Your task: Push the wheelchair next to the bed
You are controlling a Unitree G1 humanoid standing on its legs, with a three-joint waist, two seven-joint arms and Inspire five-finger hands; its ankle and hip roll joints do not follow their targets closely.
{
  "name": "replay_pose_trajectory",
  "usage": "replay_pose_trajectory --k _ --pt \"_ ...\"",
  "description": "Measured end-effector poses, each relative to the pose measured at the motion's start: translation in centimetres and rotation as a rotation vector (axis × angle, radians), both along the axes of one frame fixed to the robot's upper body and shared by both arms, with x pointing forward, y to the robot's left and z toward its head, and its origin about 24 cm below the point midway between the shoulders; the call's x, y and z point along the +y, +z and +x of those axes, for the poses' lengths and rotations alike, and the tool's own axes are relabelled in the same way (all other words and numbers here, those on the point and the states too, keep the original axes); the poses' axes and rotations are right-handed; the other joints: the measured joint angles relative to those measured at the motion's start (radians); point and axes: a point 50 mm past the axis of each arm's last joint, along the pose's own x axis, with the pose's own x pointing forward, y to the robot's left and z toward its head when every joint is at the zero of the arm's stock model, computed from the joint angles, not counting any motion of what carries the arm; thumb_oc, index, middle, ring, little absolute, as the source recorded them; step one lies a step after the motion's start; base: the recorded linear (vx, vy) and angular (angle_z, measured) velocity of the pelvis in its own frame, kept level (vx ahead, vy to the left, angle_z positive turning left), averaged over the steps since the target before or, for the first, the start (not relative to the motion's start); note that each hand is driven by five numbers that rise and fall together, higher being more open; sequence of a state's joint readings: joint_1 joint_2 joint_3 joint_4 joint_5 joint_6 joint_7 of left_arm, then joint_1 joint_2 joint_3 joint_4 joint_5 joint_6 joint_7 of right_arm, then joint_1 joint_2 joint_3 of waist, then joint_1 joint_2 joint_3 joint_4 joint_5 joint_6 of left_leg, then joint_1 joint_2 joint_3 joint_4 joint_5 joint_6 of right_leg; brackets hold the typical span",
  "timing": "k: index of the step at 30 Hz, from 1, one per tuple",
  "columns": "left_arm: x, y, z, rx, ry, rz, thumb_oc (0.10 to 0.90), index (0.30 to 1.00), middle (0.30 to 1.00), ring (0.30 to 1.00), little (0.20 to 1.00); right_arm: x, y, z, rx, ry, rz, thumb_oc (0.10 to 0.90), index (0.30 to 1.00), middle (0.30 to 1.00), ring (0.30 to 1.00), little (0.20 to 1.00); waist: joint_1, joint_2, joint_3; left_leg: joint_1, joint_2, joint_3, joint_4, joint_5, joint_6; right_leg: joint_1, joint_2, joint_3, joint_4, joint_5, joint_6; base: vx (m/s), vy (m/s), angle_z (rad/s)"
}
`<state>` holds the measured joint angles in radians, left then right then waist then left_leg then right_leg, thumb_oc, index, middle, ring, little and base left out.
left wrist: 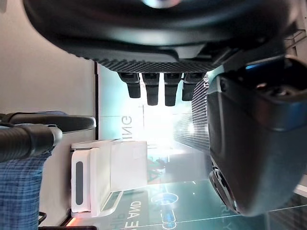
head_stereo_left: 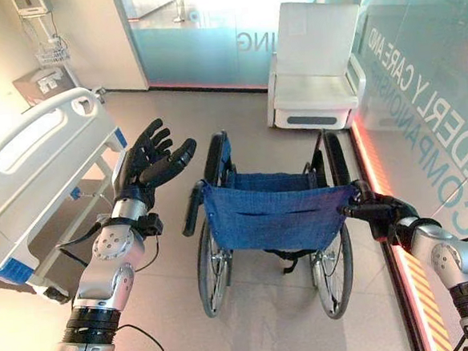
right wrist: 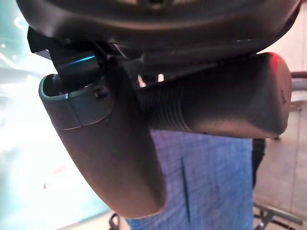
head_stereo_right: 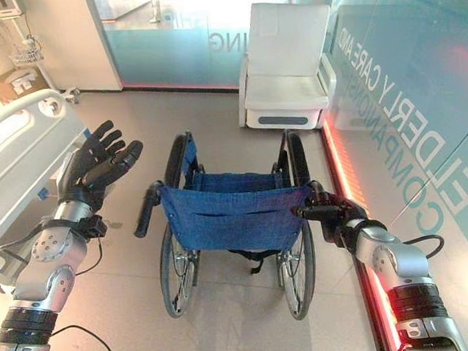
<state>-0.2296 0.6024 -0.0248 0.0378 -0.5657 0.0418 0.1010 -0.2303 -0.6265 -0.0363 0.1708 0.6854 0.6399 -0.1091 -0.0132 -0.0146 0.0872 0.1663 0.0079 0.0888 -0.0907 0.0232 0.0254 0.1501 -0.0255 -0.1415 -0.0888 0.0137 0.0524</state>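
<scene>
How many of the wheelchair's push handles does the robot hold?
1. The right hand grips the right push handle; the left push handle is free, with the left hand open in the air beside it.

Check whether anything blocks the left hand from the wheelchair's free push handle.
Nothing visible does. The left hand is open and raised between the bed and the wheelchair, with only air between it and the left push handle. The right hand already grips the other handle.

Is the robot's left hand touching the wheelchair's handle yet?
Apart. In the left eye view the left hand is raised with open fingers, and bare floor shows between it and the wheelchair's left push handle.
</scene>
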Motion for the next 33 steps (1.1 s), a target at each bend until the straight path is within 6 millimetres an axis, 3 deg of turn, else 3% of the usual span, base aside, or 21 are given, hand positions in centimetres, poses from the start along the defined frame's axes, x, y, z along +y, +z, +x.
replay_pose_trajectory --k 16,29,33 --pt "0.1 -2.4 0.0 0.246 -0.049 -0.036 0.800 0.900 0.900 0.900 0.900 0.1 0.4 0.1 -0.015 0.009 -0.009 0.800 0.900 0.900 0.900 0.900 0.000 0.011 0.007 -0.001 0.001 -0.001 0.000 0.000 0.000 0.000 0.000 -0.006 0.000 0.000 0.000 0.00 0.000 0.00" --pt "2.5 -3.3 -1.0 0.463 -0.124 0.037 0.800 0.900 0.900 0.900 0.900 -0.2 1.0 0.1 -0.026 0.015 -0.014 0.800 0.900 0.900 0.900 0.900 0.004 0.025 0.016 -0.002 0.001 -0.002 0.000 0.000 0.000 0.001 0.000 -0.010 0.000 0.000 -0.001 0.00 0.000 0.00" --pt "4.0 -3.5 -1.3 0.530 -0.099 0.105 0.800 0.900 0.900 0.900 0.900 -0.2 1.0 0.1 -0.024 0.010 -0.008 0.800 0.900 0.900 0.900 0.900 0.002 0.026 0.016 -0.002 0.001 -0.003 0.000 0.000 0.000 0.001 0.000 -0.011 0.000 -0.001 -0.001 0.00 0.000 0.00"
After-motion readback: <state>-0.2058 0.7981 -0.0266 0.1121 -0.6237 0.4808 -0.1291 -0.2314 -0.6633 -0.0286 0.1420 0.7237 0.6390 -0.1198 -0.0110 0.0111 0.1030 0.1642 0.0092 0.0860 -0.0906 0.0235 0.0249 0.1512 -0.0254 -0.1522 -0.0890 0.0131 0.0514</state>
